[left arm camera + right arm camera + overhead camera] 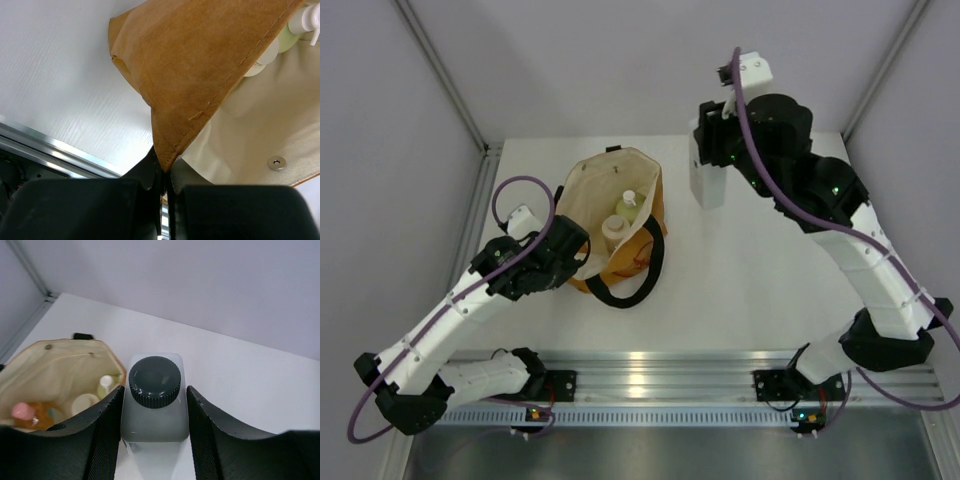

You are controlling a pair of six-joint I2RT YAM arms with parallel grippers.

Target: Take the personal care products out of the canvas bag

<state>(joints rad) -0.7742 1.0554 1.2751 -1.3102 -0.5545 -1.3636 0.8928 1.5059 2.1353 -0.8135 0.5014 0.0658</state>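
Between right jaws, white bottle (pixel 154 412), outside canvas bag (pixel 55 365)

Blurry orange bottle (pixel 31 419), base seemingly out of sight in the canvas bag (pixel 60 362)

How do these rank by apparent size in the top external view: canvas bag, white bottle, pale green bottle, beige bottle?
1. canvas bag, by far.
2. white bottle; it may be nearer the camera.
3. pale green bottle and beige bottle: they look alike, partly hidden inside the bag, so unranked.
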